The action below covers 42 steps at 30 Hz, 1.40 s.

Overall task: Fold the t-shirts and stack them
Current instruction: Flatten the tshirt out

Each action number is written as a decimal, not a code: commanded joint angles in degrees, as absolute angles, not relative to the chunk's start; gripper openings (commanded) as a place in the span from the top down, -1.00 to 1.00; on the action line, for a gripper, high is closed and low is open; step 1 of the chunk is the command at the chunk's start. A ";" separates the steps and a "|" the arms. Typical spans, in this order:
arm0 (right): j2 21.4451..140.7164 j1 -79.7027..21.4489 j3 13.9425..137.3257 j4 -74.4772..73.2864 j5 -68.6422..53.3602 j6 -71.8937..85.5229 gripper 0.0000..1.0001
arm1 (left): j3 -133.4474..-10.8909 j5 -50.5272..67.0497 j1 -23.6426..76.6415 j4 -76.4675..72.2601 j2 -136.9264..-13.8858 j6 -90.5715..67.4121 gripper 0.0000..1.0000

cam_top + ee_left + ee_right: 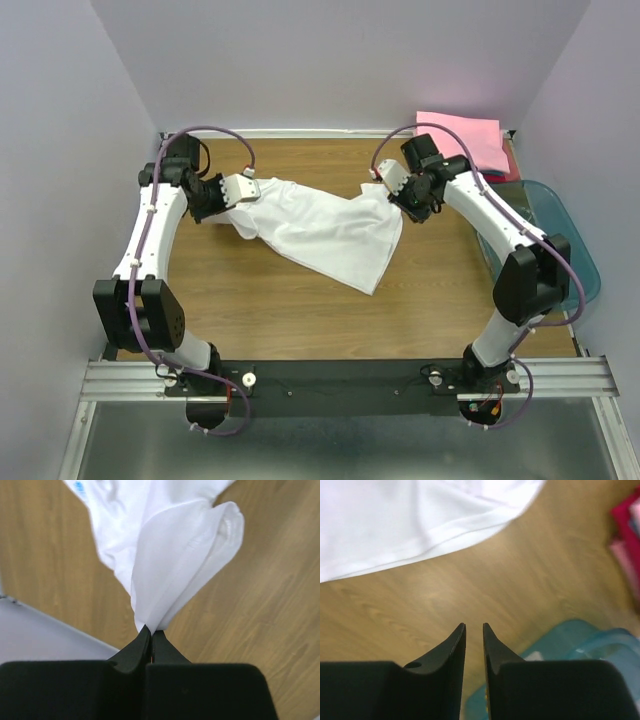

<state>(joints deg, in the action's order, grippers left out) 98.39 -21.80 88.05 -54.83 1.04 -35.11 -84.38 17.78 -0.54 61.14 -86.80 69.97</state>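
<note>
A white t-shirt point(330, 235) lies crumpled across the middle of the wooden table. My left gripper point(245, 190) is shut on its left edge and holds a pinched fold; in the left wrist view the cloth point(170, 545) hangs from the closed fingertips of that gripper point(151, 629). My right gripper point(385, 185) is by the shirt's right corner. In the right wrist view this gripper point(474, 626) has a narrow gap with nothing in it, above bare wood, and the shirt's hem point(395, 525) lies apart from it.
A folded pink t-shirt stack point(460, 140) lies at the back right corner and shows as red and pink cloth point(627, 520) in the right wrist view. A clear teal bin point(560, 240) stands at the table's right edge, also in the right wrist view point(560, 640). Walls close in on three sides.
</note>
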 commanded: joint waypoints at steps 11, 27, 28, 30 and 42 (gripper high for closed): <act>102.65 -43.05 76.29 -50.98 -7.13 -18.46 0.32 | -74.62 18.46 -0.88 61.17 -84.20 68.47 1.00; 108.28 -49.92 72.17 -45.97 1.30 -13.54 0.12 | -72.77 17.75 -0.88 60.29 -83.94 68.47 1.00; 108.46 -49.92 71.98 -45.71 1.41 -13.62 0.12 | -72.77 17.84 -0.79 60.29 -83.94 68.47 1.00; 109.07 -49.92 71.37 -45.35 2.02 -13.54 0.14 | -72.68 17.84 -0.79 60.29 -84.02 68.47 1.00; 108.73 -49.92 62.41 -39.99 7.64 -15.20 0.99 | -73.47 18.89 -0.88 60.64 -84.20 68.12 1.00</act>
